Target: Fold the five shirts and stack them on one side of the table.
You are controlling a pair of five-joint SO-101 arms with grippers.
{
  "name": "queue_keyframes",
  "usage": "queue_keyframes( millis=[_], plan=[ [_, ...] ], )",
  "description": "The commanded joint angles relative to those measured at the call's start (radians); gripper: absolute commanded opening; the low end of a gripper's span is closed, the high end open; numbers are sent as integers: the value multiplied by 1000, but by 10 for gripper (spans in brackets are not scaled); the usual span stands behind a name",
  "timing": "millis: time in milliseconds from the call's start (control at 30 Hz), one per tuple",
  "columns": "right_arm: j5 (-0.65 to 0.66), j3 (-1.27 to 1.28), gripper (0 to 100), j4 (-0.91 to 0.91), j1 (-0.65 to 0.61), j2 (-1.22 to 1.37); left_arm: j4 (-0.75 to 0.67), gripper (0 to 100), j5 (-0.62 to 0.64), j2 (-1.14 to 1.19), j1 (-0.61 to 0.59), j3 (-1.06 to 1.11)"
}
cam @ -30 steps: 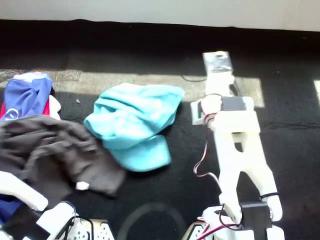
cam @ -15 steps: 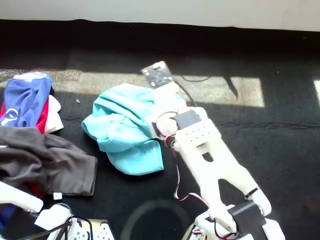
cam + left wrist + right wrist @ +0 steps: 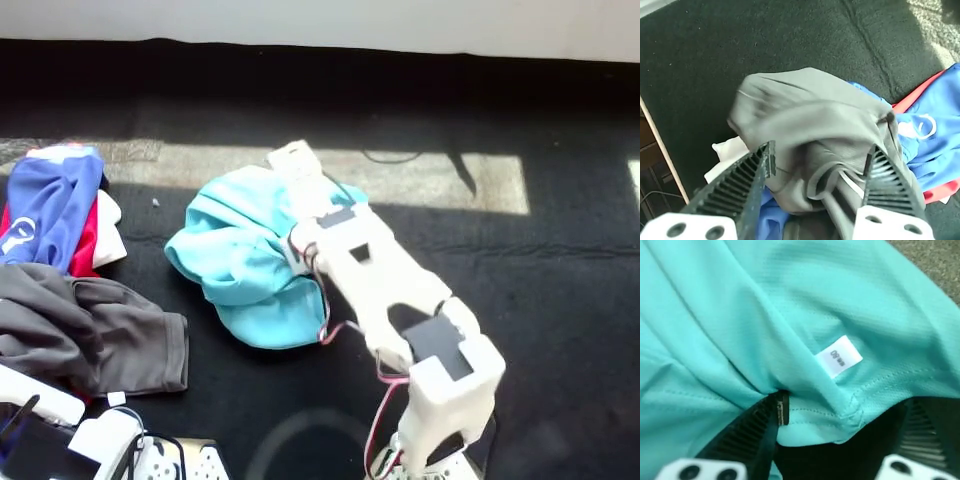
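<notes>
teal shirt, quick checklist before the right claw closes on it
1. Right claw open: ok, jaws stand apart.
2. Teal shirt edge between the jaws: ok, the hem by the white tag lies between them.
3. One layer only in the bite: cannot tell, folds bunch up at one jaw.
4. Shirt spread flat for folding: not ok, the high view shows it crumpled in a heap.
5. Left claw out of the way: ok, it is open over the grey shirt, apart from the teal one.
</notes>
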Motion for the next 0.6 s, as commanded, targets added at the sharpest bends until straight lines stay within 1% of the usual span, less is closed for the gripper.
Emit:
queue_keyframes(
  millis=[0,33,67,100,133,167,333,367,467,567],
  plan=[
    [2,-148,3,91,87,15,-12,276,-3,-50,13,-19],
    [2,-173,7,114,111,13,-11,272,-3,-61,31,-25],
    [2,-199,38,142,139,12,5,269,-3,-76,51,-30],
    [2,-229,31,163,165,12,29,269,-3,-96,81,-38],
    [2,-266,7,183,193,12,66,269,-3,-120,124,-42],
    [2,-300,3,205,220,12,104,269,-3,-142,177,-45],
    [5,-519,6,371,358,10,265,269,-3,-208,532,-31],
    [6,-567,6,410,383,10,279,269,-3,-205,598,-13],
    [72,-719,6,535,450,10,285,269,-3,-171,780,74],
    [135,-885,6,664,512,10,284,270,-3,-96,929,162]
  ],
)
